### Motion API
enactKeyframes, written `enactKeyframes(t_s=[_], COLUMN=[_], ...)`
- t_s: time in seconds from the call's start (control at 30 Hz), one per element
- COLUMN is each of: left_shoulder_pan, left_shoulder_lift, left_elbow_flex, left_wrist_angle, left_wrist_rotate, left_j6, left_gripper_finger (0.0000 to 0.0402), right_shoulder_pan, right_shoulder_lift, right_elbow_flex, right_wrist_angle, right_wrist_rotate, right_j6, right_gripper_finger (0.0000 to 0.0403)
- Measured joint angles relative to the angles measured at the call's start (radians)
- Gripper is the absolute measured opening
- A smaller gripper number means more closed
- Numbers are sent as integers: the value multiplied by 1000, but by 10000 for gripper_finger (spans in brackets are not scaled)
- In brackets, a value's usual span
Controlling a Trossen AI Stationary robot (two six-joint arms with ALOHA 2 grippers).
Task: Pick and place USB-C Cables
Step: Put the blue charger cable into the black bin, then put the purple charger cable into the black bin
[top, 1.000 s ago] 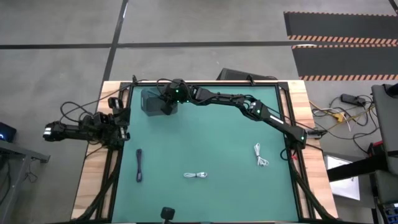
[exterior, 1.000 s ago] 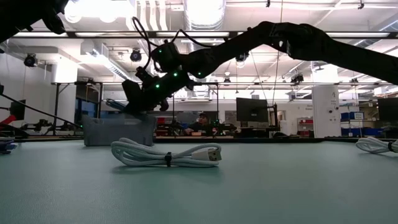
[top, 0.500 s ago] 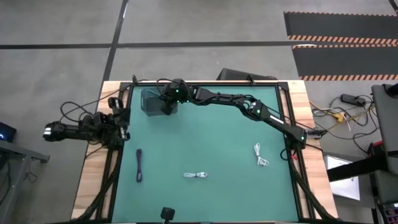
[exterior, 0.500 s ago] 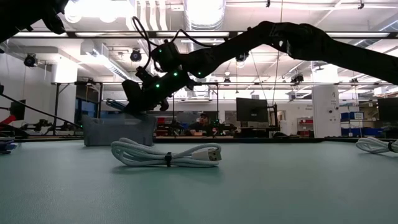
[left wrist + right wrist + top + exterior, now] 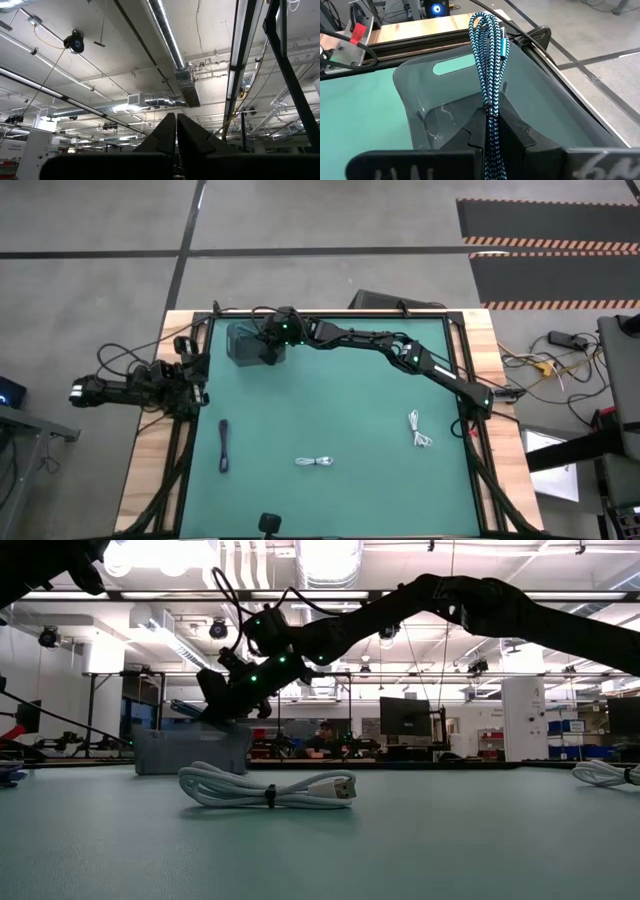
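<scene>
My right gripper [image 5: 490, 111] is shut on a blue-and-black braided USB-C cable bundle [image 5: 489, 60] and hovers over the dark grey square box [image 5: 240, 345] at the table's far left; the low view shows it just above the box [image 5: 190, 750]. One dark cable [image 5: 223, 446] lies flat near the left edge. A white looped cable [image 5: 315, 462] lies near the middle front and shows close in the low view [image 5: 270, 788]. Another white cable [image 5: 419, 428] lies toward the right. My left gripper [image 5: 176, 117] is shut, parked off the table's left side, pointing at the ceiling. My right gripper pinches the braided bundle between its two fingers, on the strands [image 5: 491, 107] short of the middle. It slants down from the table's right, with the fingers lying along the bundle. The looped end [image 5: 482, 20] sticks out past the fingertips, lifted clear above the box's opening.
The box's walls [image 5: 420, 95] stand under the held cable, and a wooden border and black frame rail [image 5: 420, 42] run just beyond it. The green mat [image 5: 340, 400] between box and loose cables is bare. A person [image 5: 325, 735] sits in the room far behind the table.
</scene>
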Motion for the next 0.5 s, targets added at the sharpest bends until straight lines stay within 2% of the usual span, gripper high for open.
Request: enactKeyframes(t_s=[0.5], left_shoulder_pan=[0], left_shoulder_lift=[0], left_elbow_flex=[0], left_wrist_angle=[0], left_wrist_rotate=[0], left_j6=[0], left_gripper_finger=[1], right_shoulder_pan=[0], right_shoulder_lift=[0], right_elbow_flex=[0], right_wrist_angle=[0], right_wrist_rotate=[0], right_j6=[10], right_gripper_finger=[69])
